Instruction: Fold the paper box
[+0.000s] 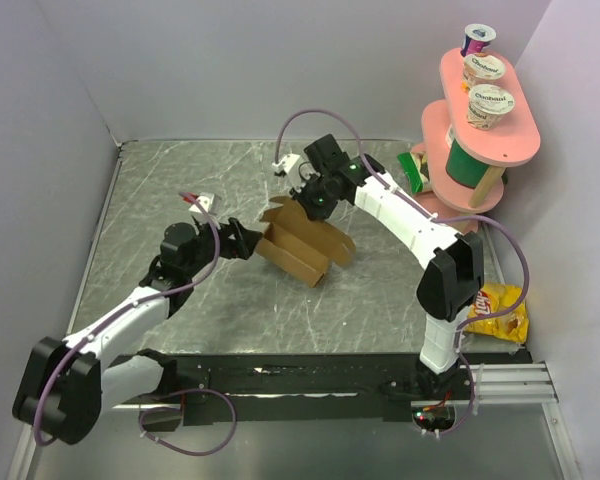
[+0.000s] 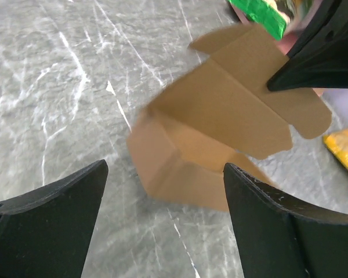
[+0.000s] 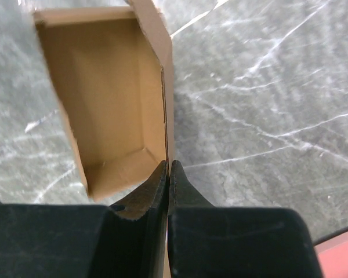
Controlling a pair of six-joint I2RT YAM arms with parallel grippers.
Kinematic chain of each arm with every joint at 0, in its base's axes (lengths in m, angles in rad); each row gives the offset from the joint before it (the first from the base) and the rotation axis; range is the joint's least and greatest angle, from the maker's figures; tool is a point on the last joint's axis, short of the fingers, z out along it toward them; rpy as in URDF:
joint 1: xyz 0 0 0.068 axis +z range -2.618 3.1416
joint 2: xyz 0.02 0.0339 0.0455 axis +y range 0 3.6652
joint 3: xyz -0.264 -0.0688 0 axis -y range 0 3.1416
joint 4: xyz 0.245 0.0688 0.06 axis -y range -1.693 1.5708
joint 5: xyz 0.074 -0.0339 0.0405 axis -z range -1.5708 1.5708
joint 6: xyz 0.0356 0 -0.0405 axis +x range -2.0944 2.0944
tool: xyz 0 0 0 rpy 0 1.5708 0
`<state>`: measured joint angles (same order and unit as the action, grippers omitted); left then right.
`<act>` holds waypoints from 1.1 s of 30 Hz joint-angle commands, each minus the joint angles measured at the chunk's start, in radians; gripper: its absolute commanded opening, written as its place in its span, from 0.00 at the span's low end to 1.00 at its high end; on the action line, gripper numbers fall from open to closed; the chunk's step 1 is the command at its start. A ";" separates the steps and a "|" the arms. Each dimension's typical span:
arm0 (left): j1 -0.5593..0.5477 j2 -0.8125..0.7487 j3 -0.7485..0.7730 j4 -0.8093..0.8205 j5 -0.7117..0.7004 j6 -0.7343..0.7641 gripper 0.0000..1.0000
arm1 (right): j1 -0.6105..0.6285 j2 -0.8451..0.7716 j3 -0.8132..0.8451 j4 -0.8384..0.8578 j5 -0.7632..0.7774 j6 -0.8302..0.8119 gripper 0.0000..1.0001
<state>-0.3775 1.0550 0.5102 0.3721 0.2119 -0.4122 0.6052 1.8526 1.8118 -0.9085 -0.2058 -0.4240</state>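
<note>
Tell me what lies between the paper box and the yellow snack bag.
The elbow of the right arm stands between the paper box and the yellow snack bag in the top external view.

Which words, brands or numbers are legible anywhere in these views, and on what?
"Chobani": lid of middle yogurt cup, pink shelf.
"Chobani": lid of lower yogurt cup.
Too small to read: top cup label, yellow chip bag logo.
No print: paper box.

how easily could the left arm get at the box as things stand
Probably easily: the left claw is open, facing the near end of the box, with only table between. The right claw pinches a far wall, out of its path.
</note>
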 commanded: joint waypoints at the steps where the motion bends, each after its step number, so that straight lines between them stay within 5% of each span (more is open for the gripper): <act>1: -0.041 0.057 0.024 0.180 0.009 0.117 0.87 | 0.033 0.026 0.040 -0.099 0.019 -0.041 0.00; 11: -0.129 0.195 0.085 0.206 -0.131 0.202 0.78 | 0.045 0.050 0.089 -0.119 0.014 -0.053 0.00; 33: -0.129 0.250 0.071 0.277 -0.009 0.156 0.48 | 0.079 -0.021 0.121 -0.150 0.032 -0.044 0.00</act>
<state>-0.5037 1.3006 0.5613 0.5816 0.1730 -0.2340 0.6765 1.8984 1.8809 -1.0451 -0.1757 -0.4698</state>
